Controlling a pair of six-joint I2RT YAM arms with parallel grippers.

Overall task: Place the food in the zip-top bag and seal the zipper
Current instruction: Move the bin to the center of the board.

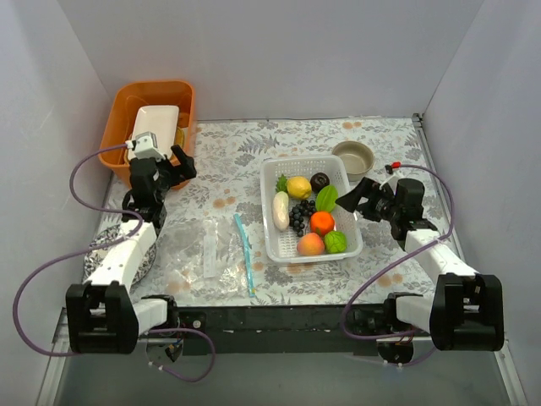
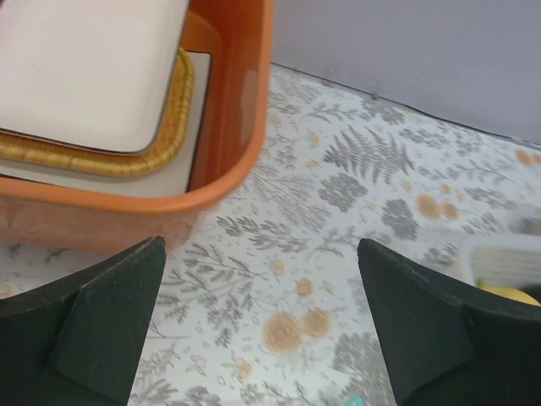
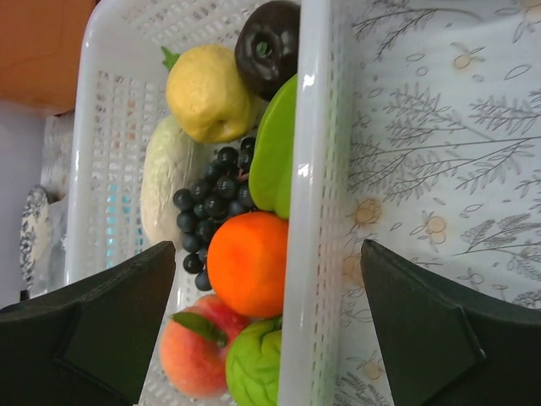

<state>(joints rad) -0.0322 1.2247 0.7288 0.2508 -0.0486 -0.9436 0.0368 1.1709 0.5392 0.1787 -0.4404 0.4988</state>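
Grippers both empty. Left gripper (image 1: 183,162): jaws wide apart, hanging over the patterned cloth (image 1: 228,152) just beside the orange bin (image 1: 114,144). Right gripper (image 3: 266,326): jaws wide apart, lined up over the right wall of the white basket (image 3: 308,211).

All the food is in the basket: lemon (image 1: 298,187), plum (image 1: 319,181), grapes (image 1: 299,216), white oblong (image 1: 281,211), orange (image 1: 322,222), peach (image 1: 310,244) and green pieces (image 1: 336,242).

The zip-top bag (image 1: 207,254) lies flat on the cloth between the left arm and the basket, near the front edge. Its zipper (image 1: 245,245) runs along the side facing the basket. Can't tell whether the mouth is open. The bag looks empty, so I'd say the task hasn't started.

My take on the step:
- Left arm is well apart from the bag. Bring it back and pinch one lip near the zipper, not the crinkly body, which will slide.
- Right takes the food one piece at a time, starting on its own side of the basket with the orange or a green piece.
- Come down inside the wall, not across it, otherwise the basket gets dragged.
- Round pieces will roll, so centre the jaws on each one.
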